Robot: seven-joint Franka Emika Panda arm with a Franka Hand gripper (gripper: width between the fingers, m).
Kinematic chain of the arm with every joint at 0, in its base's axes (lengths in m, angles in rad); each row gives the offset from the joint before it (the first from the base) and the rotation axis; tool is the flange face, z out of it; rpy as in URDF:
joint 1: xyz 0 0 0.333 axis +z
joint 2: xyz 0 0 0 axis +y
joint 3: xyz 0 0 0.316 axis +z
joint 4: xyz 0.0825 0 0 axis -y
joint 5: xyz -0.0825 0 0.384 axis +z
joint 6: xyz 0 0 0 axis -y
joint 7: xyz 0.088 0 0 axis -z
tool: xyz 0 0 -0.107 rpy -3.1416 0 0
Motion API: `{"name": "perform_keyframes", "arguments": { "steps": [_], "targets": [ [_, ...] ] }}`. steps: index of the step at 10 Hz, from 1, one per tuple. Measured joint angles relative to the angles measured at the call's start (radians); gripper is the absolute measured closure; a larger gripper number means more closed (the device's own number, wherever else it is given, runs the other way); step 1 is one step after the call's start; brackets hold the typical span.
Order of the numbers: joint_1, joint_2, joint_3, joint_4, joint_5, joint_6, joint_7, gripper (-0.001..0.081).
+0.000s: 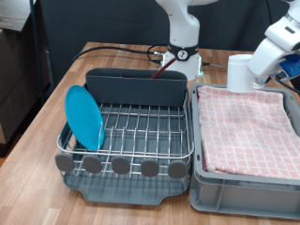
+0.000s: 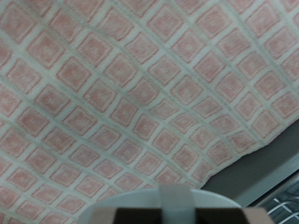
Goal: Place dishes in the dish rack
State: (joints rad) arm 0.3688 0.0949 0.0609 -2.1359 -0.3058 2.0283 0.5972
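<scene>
Exterior view: I am watching the fingers point(image 1: 246, 77) hanging above the far corner of the grey crate point(image 1: 246, 178), at this view's right.
Mug point(image 1: 241, 72): white, sitting at the fingers; they are standing nearly closed and are clamping it.
Plate point(image 1: 84, 116): light-blue, standing upright in the dish rack point(image 1: 127, 136) at its left end.
Caddy point(image 1: 136, 87): dark grey, lining the rack's far side.
Wrist view: pink checked cloth point(image 2: 121, 93) is filling the frame.
Table point(image 1: 37, 178): wooden, carrying rack and crate.
</scene>
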Motion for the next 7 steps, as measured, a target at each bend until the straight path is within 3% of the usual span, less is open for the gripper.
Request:
{"name": "perform_keyframes", "arguments": {
  "steps": [5,7],
  "targets": [
    [-0.042,0.049,-0.104,0.100,0.001,0.122,0.034,0.0734],
    [-0.058,0.078,-0.141,0.153,0.021,0.134,0.044,0.0734]
  ]
}}
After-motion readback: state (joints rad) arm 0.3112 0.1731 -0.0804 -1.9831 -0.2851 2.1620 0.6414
